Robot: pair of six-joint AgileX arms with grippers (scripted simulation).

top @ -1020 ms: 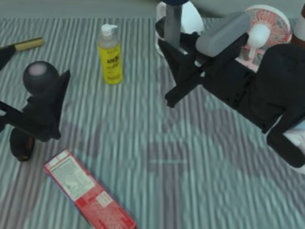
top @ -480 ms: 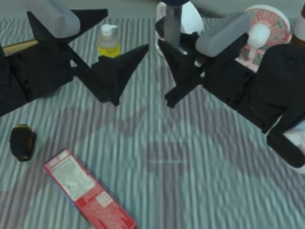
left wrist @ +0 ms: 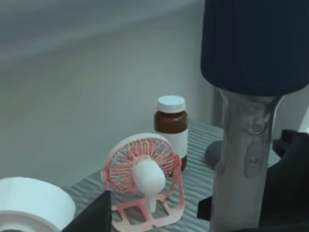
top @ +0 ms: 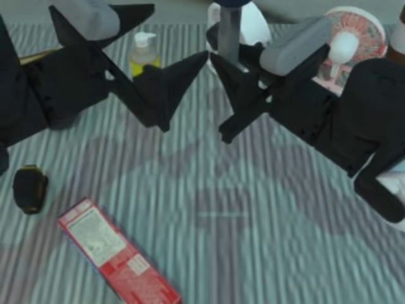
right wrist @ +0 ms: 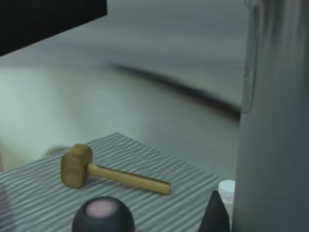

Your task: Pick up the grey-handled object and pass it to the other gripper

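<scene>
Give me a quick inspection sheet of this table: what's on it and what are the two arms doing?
Surface: striped grey-green table.
Job's things: grey-handled object held upright, off the table, by the right gripper.
Clutter: yellow bottle, red box, pink and white fan, brown jar, wooden hammer, dark grey ball, small black item, white roll.
Grippers: left gripper open, beside the handle.
Cables: nothing seen.
Surroundings: plain grey wall.

Grey-handled object (left wrist: 244,145) looms beside fan (left wrist: 145,181) and brown bottle (left wrist: 171,130).

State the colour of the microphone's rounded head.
Dark navy blue; the microphone's head shows best in the left wrist view, above its pale grey handle.
</scene>
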